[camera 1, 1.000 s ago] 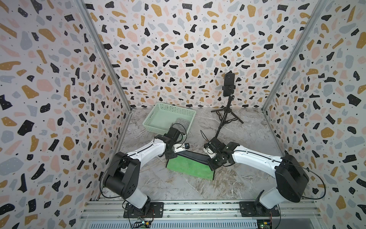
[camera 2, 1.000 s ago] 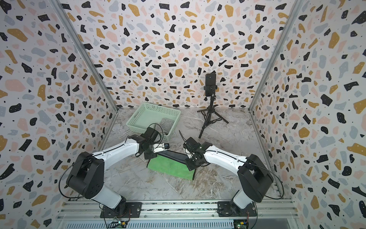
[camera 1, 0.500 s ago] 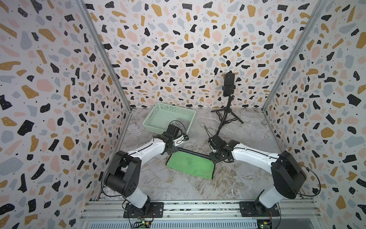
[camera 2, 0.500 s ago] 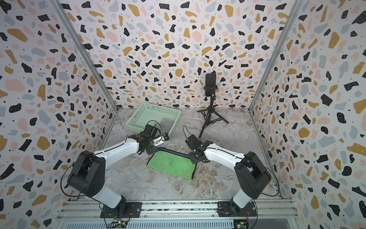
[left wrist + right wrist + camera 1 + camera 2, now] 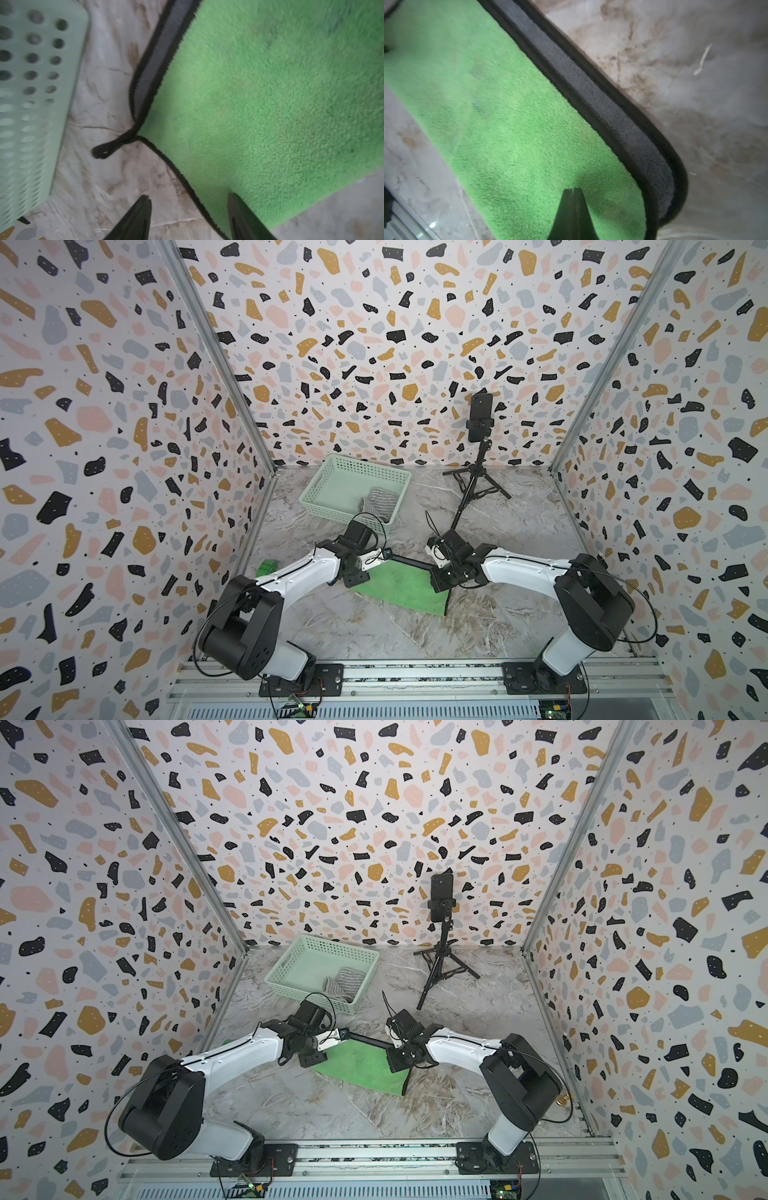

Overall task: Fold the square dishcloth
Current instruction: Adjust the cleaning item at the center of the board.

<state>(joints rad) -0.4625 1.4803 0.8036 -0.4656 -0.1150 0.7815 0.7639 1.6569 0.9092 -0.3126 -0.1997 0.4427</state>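
The green dishcloth lies folded on the marble table, lower centre in both top views. A grey strip of its under layer shows along the far edge. My worry is that the layers are not flush, and a finger catching the pile as I back off could drag the top layer askew.

The left gripper has its fingers apart, straddling the black hem at the bottom of its wrist view. The right gripper has its fingers pressed together over the green just inside the rounded corner. I cannot tell whether they pinch fabric.
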